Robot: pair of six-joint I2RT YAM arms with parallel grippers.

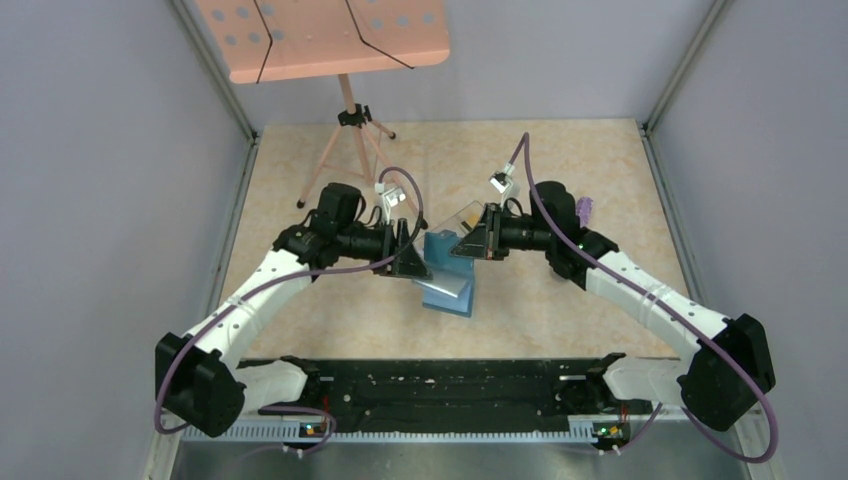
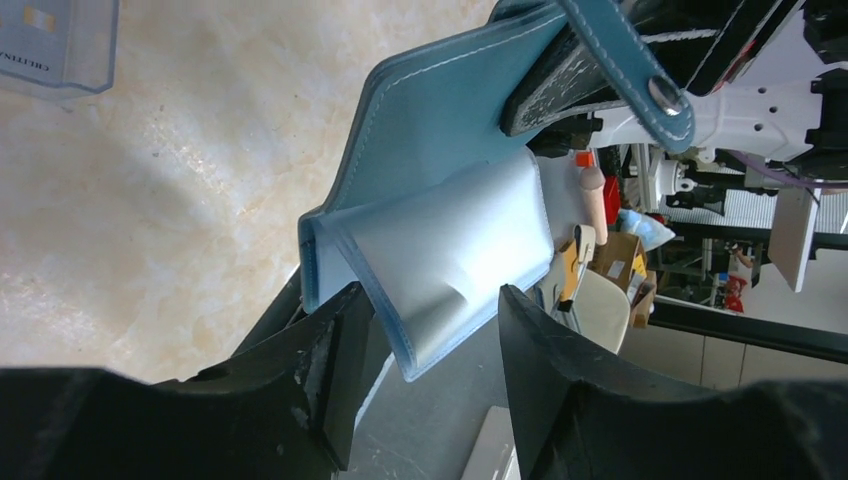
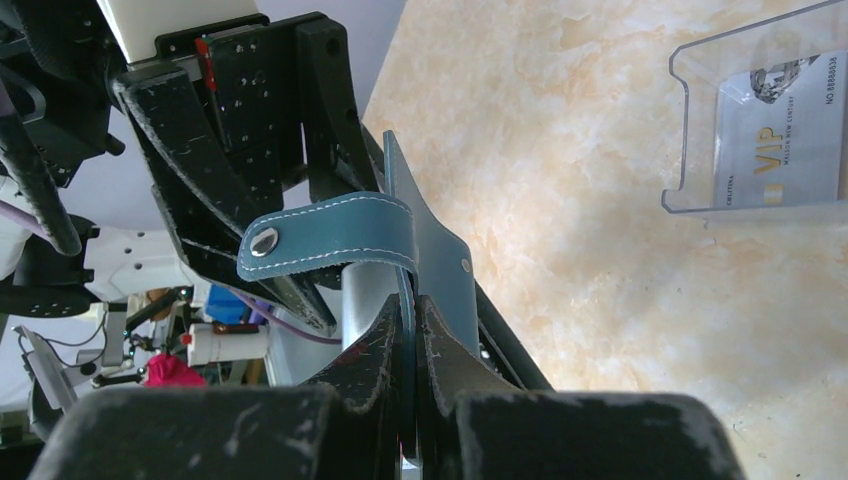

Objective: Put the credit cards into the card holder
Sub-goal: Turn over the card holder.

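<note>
Top view: the flat teal-blue folding card holder [image 1: 447, 285] is held up over the beige marbled tabletop [image 1: 580, 170], probably to expose its slots.

Left wrist: the left tool [image 2: 425, 340] is spread, straddling the holder's pale pocket. No card is visible inside.

Right wrist: the right tool [image 3: 412, 345] pinches the holder's flap. A pale grey credit card [image 3: 775, 150] lies in a clear plastic box [image 3: 695, 110], cut off at the frame edge.

Light: bright, even, from overhead; we record only soft, faint shadows on the table [image 1: 600, 170]. Glare: we note a white sheen on the pale pocket of the card holder [image 2: 450, 240], left wrist view. Focus: top view sharp; wrist-view foregrounds dark and slightly soft; far backgrounds washed out.
</note>
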